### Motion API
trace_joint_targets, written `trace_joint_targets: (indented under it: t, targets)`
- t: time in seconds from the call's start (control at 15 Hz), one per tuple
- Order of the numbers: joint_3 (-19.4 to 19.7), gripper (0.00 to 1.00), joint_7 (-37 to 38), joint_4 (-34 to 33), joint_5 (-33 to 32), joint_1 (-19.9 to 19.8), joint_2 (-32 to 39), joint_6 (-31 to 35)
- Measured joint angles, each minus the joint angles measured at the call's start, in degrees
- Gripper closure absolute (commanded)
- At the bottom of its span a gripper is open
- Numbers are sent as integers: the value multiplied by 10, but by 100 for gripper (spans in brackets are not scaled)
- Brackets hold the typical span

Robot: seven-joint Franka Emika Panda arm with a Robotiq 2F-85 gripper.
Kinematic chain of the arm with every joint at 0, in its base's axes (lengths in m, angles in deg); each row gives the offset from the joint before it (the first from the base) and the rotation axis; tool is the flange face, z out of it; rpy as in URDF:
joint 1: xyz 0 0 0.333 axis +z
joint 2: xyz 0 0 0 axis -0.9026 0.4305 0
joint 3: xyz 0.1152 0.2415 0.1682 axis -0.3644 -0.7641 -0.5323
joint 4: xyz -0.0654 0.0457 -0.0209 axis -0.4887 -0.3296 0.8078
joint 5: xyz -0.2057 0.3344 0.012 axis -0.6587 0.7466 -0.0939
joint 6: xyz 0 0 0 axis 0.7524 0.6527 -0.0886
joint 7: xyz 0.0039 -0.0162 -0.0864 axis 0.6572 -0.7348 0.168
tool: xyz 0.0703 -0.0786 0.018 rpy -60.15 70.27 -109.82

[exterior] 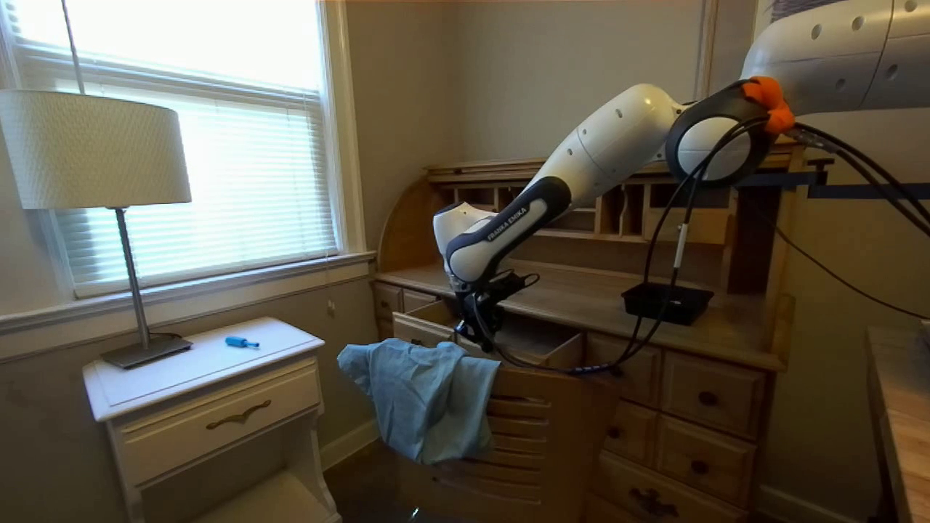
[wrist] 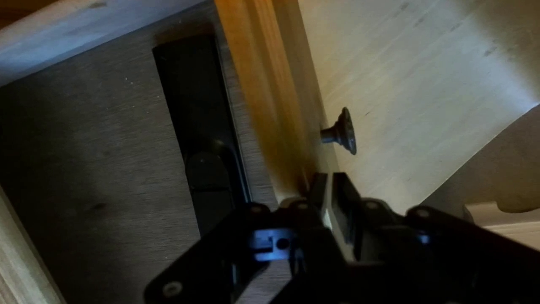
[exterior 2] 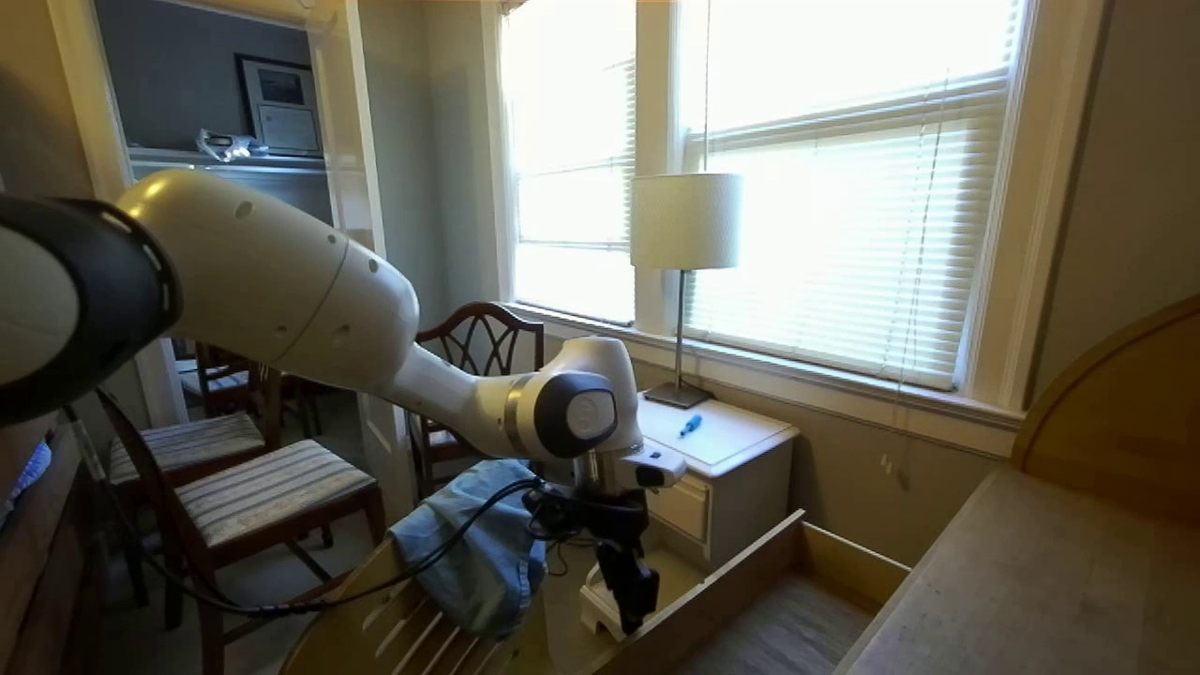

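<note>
In the wrist view's left half, pulled-out drawer (wrist: 101, 147) with long black object (wrist: 200, 126) inside; at lower centre, gripper (wrist: 330, 188) beside the drawer's front panel (wrist: 270, 93), spread only slightly at the tips; just right of centre, dark knob (wrist: 344, 131).

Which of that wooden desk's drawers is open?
The wide centre drawer just under the desktop, nearest the gripper: it alone is pulled out, while the other drawers in view look pushed in.
</note>
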Motion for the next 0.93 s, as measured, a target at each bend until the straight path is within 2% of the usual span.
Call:
trace_joint_targets:
  t: [0.13,0.2,0.27,0.33,0.47,0.6,0.8,0.93]
  targets:
    - [-9,40,-13,-8,0,-8,-2,54]
    - [-9,83,-22,-20,0,-9,-3,77]
    - [-9,78,-31,-34,0,-9,-5,96]
    - [-11,79,-41,-51,0,-9,-6,111]
    - [-21,94,-67,-81,0,-8,-4,141]
    - [-39,100,-100,-93,0,-8,-4,186]
    - [-82,100,-165,-91,7,-14,-2,266]
    - [-125,100,-224,-80,26,-23,-2,316]
